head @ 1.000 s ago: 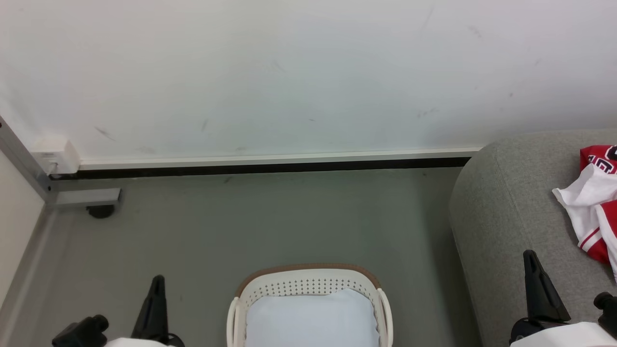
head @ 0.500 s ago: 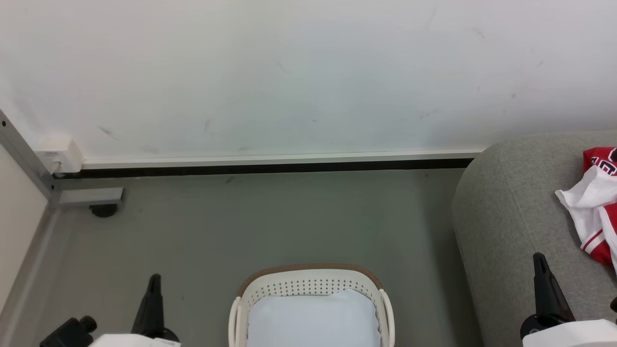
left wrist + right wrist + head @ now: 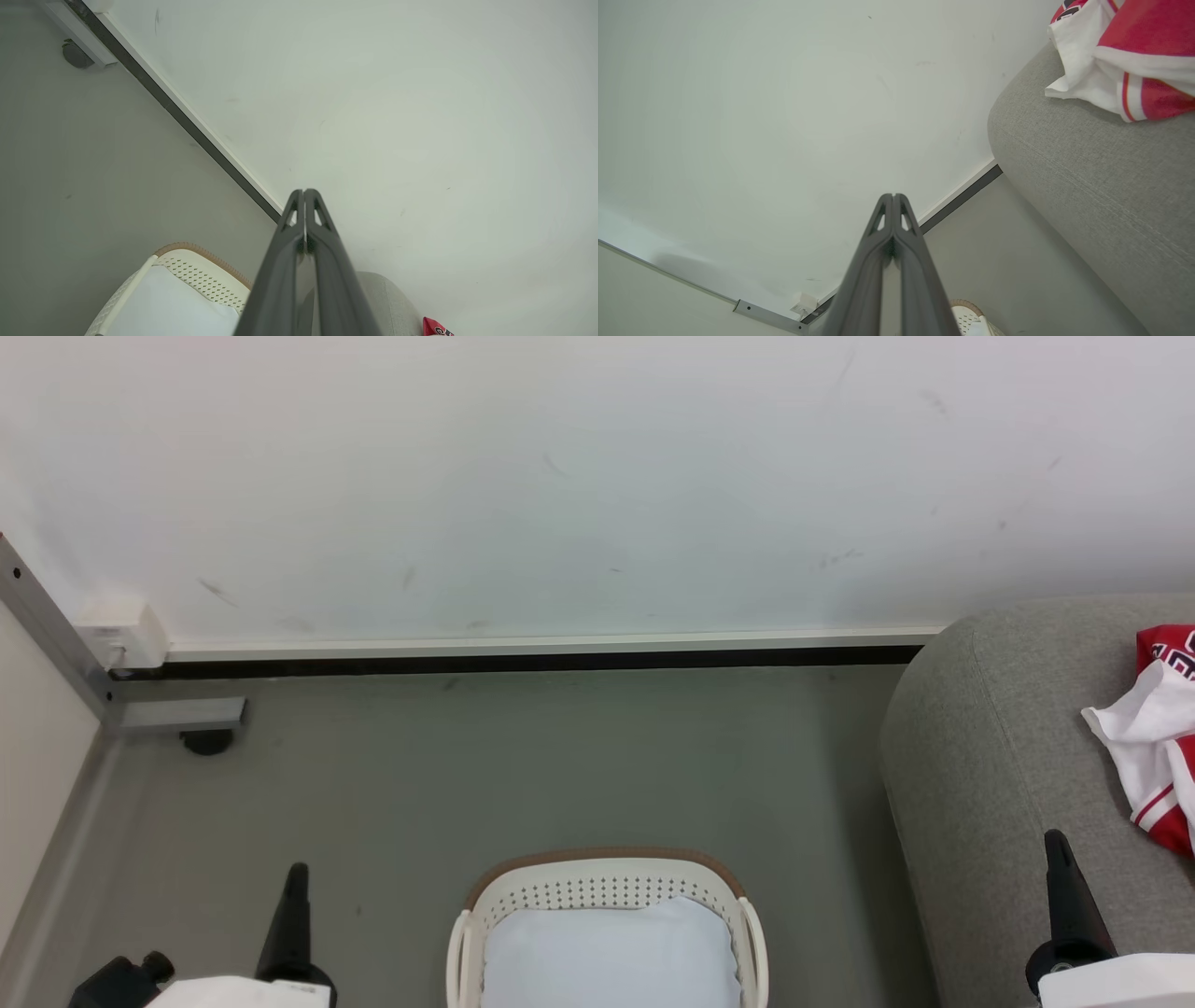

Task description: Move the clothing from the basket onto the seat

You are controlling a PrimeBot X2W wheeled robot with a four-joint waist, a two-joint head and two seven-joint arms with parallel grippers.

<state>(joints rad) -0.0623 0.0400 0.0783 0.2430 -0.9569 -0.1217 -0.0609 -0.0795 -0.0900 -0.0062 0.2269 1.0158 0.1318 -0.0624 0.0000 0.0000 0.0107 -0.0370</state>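
Judged as done or very nearly so. Seeing the clothing (image 3: pixel 1160 747), red jersey fabric with white panels and striped trim, lying crumpled on top of the seat (image 3: pixel 980 756) at the far right, partly cut off by the picture edge. Cannot tell how many garments in that heap.

Checking the basket (image 3: pixel 607 861), near centre on the floor (image 3: pixel 523 765), just left of the seat but apart from it: holding a pale blue-white cushion (image 3: pixel 607 957) across the whole visible inside, no red fabric on top or along the rim. Cannot rule out something under the cushion or in the near part cropped off at the bottom. Nothing left to move as far as visible; cushion not part of the job, so best left in.

Noting left gripper (image 3: pixel 296 882) near left, over bare floor beside the basket, fingers pressed together, nothing between them. Right gripper (image 3: pixel 1059 851) near right, over the seat's front edge, likewise closed and empty, short of the clothing and not touching it. Both pointing toward the far wall (image 3: pixel 560 476).
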